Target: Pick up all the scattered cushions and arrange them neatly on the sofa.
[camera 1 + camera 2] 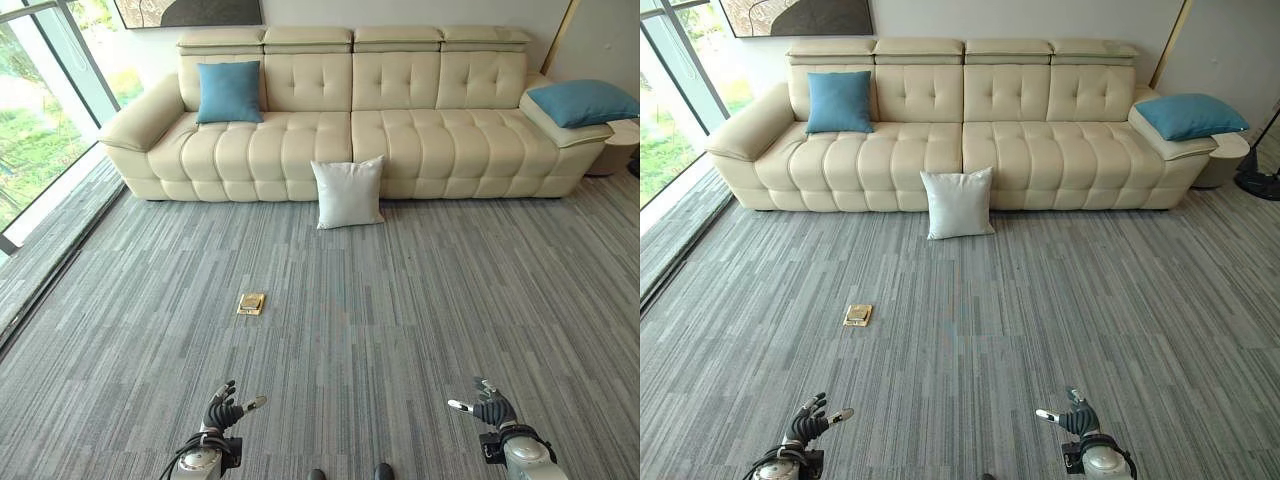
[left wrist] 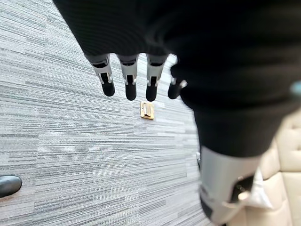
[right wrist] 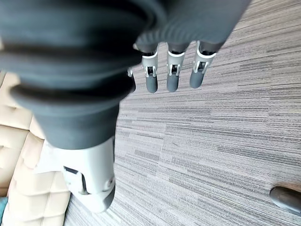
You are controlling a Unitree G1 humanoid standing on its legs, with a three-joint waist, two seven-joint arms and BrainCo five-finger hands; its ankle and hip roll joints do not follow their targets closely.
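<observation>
A cream sofa [image 1: 350,120] stands on grey striped carpet [image 1: 420,300] beside a window [image 1: 40,110]. A white cushion [image 1: 347,193] leans against its front on the floor; one blue cushion [image 1: 229,91] sits on the seat, another blue cushion [image 1: 582,102] on the right armrest. The left hand [image 1: 222,408] and right hand [image 1: 490,405] hang relaxed and empty near a brass floor plate [image 1: 251,303].

A grey striped carpet [image 1: 420,300] is lying under everything, with a cream sofa [image 1: 350,150] standing on it at the far wall. A white cushion [image 1: 347,193] is sitting upright on the carpet, leaning against the sofa's front, and a small brass floor plate [image 1: 250,303] is lying nearer
</observation>
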